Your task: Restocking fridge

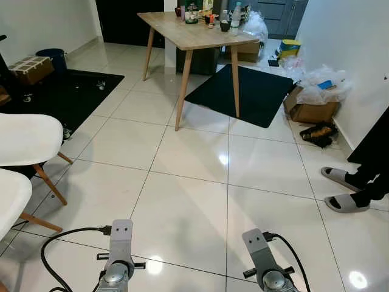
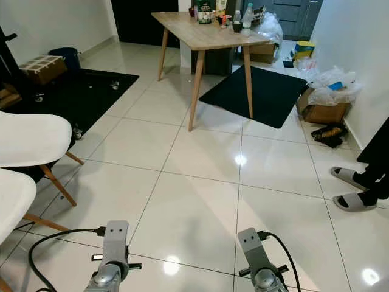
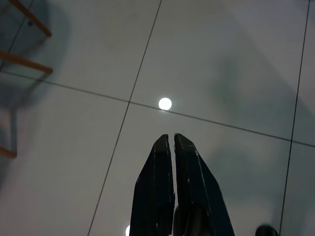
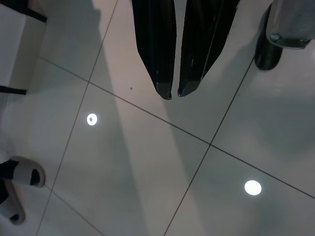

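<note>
A wooden desk [image 1: 193, 33] stands at the upper centre of the head view, carrying a cluster of bottles and jars [image 1: 209, 13] at its far end, too small to tell apart, with a clear plastic bag [image 1: 255, 25] beside them. At the upper right, against the white wall, an open cardboard box [image 1: 310, 111] holds crumpled plastic bags [image 1: 322, 84] with something blue among them. A dark basket [image 1: 318, 133] of brownish items sits just in front of it on the floor. At the upper left, another cardboard box [image 1: 30, 68] rests on a black mat [image 1: 58, 97], near a dark blue bin [image 1: 53, 58].

The left end effector [image 3: 171, 138] hangs low at the bottom of the frame, its two black fingers almost pressed together, holding nothing above the glossy white floor tiles [image 1: 188, 201]. The right end effector [image 4: 174, 93] also points down at the tiles, fingers slightly parted and empty. The bottles on the desk lie well apart from both, across the room.

Two white chairs [image 1: 24, 140] sit at the left edge. A person's feet in grey slippers [image 1: 340, 188] stand at the right edge.
</note>
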You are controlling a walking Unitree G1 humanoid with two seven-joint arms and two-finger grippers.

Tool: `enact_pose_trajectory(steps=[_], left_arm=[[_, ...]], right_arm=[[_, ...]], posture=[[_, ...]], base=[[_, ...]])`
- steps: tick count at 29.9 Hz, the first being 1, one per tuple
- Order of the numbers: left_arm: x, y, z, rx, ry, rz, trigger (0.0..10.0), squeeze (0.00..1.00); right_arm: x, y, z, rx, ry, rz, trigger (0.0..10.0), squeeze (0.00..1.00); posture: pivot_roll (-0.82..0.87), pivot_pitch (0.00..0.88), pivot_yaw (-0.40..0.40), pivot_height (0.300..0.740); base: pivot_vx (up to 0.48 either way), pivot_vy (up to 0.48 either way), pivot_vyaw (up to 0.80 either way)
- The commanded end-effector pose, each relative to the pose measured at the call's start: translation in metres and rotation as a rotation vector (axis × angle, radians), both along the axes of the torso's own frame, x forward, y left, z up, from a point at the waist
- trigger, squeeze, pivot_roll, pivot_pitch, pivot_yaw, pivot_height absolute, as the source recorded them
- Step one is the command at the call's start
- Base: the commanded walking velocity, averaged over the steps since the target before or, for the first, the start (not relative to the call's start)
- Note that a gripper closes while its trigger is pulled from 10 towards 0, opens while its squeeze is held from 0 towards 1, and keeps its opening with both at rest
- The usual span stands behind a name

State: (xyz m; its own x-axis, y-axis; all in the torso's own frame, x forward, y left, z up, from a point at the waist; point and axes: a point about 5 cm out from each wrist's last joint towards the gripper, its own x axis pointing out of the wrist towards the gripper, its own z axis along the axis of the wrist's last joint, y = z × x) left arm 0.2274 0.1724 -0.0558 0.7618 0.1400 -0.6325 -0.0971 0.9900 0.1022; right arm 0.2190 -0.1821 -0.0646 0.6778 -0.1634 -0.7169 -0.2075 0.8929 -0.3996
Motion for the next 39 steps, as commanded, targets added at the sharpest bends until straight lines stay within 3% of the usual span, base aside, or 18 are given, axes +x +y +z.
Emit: enact_pose_trajectory(steps=[1,7,11,13,14,16,19,23,27,32,39], left_arm=[[0.0,-0.005,0.0,0.015,-0.017,-0.027,10.0,0.0],[0.007,-0.013,0.01,0.03,-0.137,-0.081,10.0,0.0],[0.009,-0.02,0.011,-0.004,-0.144,-0.117,10.0,0.0],[0.01,-0.026,0.012,-0.014,-0.157,-0.159,10.0,0.0],[0.01,-0.026,0.012,-0.014,-0.157,-0.159,10.0,0.0],[0.01,-0.034,0.013,-0.069,-0.173,-0.214,10.0,0.0],[0.01,-0.038,0.014,-0.099,-0.179,-0.246,10.0,0.0],[0.009,-0.036,0.014,-0.081,-0.185,-0.269,10.0,0.0],[0.009,-0.022,0.014,-0.009,-0.192,-0.222,10.0,0.0],[0.01,-0.013,0.017,0.021,-0.225,-0.194,10.0,0.0],[0.005,-0.007,0.011,0.065,-0.162,-0.196,10.0,0.0]], right_arm=[[-0.001,0.001,0.0,-0.008,-0.008,-0.003,10.0,0.0],[0.008,0.007,0.007,0.069,-0.119,-0.033,10.0,0.0],[0.01,0.007,0.009,-0.036,-0.149,0.015,10.0,0.0],[0.01,0.013,0.008,0.071,-0.124,0.042,10.0,0.0],[0.01,0.013,0.008,0.071,-0.124,0.042,10.0,0.0],[0.011,0.016,0.008,0.152,-0.112,0.026,10.0,0.0],[0.012,0.016,0.009,0.15,-0.113,0.022,10.0,0.0],[0.011,0.013,0.009,0.138,-0.116,0.008,10.0,0.0],[0.01,0.011,0.008,0.129,-0.116,0.001,10.0,0.0],[0.008,0.008,0.007,0.137,-0.108,-0.012,10.0,0.0],[0.006,-0.003,0.007,0.075,-0.114,-0.07,10.0,0.0]], posture=[[0.0,0.0,-0.032,0.74],[0.0,0.0,-0.029,0.74],[0.0,0.0,-0.027,0.74],[0.0,0.0,-0.028,0.74],[0.0,0.0,-0.028,0.74],[0.0,0.0,-0.024,0.74],[-0.01,0.0,-0.021,0.74],[-0.01,0.0,-0.018,0.74],[0.0,0.0,-0.017,0.74],[0.0,0.0,-0.016,0.74],[0.0,0.0,-0.02,0.74]], base=[[0.0,0.0,0.0],[0.0,0.0,0.0],[0.0,0.0,0.0],[0.0,0.0,0.0],[0.0,0.0,0.0],[0.0,0.0,0.0],[0.0,0.0,0.0],[0.0,0.0,0.0],[0.0,0.0,0.0],[0.0,0.0,0.0],[0.0,0.0,0.0]])
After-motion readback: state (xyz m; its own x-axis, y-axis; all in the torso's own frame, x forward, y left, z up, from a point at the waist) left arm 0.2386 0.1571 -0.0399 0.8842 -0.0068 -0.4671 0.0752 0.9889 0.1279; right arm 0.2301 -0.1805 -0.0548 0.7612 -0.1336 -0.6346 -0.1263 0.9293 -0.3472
